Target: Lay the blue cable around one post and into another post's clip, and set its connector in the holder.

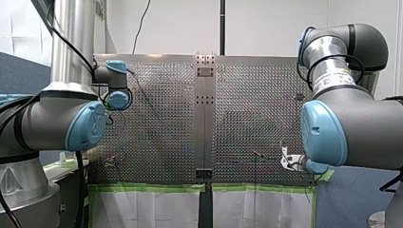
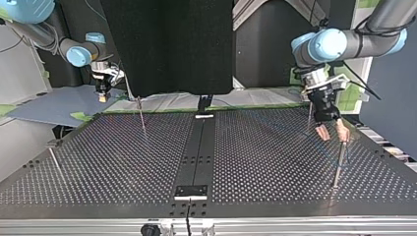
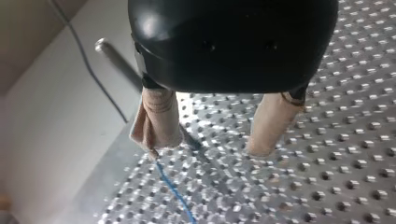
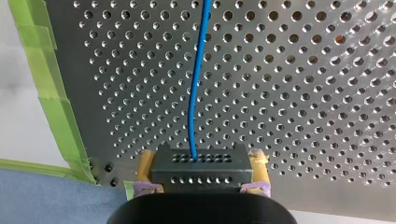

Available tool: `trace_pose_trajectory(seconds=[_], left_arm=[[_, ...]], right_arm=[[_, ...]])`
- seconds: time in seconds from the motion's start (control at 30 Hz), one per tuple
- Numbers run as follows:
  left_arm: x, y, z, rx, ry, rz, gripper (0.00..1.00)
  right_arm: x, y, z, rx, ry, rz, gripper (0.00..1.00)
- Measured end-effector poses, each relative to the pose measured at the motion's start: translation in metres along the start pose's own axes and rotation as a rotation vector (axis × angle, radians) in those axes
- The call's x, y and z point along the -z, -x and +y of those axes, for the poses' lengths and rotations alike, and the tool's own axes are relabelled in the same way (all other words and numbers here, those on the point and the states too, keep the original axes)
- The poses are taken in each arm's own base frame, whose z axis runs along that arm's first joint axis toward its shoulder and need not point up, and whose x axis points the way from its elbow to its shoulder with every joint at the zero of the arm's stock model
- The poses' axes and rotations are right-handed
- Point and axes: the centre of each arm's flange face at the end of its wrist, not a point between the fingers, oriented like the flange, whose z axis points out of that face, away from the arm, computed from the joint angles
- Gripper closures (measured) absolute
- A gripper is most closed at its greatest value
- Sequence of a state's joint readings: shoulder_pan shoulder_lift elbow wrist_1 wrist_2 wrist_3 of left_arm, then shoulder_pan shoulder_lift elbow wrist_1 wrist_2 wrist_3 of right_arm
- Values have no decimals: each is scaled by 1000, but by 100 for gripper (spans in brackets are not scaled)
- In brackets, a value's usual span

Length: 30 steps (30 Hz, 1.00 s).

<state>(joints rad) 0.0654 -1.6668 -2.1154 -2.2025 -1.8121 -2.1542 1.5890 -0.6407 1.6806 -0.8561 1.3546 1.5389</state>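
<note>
R wrist cam alone shows right gripper (image 4: pixel 201 164) clamping connector (image 4: pixel 201 173); left gripper (image 3: pixel 210 143) wide, maybe touching blue cable (image 3: pixel 175 191).

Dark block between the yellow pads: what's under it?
The holed table shows around the block; a blue cable leaves it. Directly beneath is hidden by the block itself.

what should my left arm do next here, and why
Probably shift my left gripper sideways and down until the blue cable lies between its open fingers, then close on it. The cable now passes by one beige finger's tip, next to the post, not in the gap. My right gripper holds the connector, so that end is secured.
</note>
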Motion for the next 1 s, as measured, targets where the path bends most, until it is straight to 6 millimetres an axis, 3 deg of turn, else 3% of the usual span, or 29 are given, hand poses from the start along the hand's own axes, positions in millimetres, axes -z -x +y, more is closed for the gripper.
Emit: trace_pose_trajectory(seconds=[0.2,0.47,1.0], left_arm=[[-20,1,-5,61,-26,-1,0],[-30,-16,12,133,-10,27,0],[-39,-4,38,284,81,-43,0]], right_arm=[[0,0,-1,0,-1,-1,100],[0,1,-1,0,-1,-2,100],[0,2,-2,0,-2,-1,100]])
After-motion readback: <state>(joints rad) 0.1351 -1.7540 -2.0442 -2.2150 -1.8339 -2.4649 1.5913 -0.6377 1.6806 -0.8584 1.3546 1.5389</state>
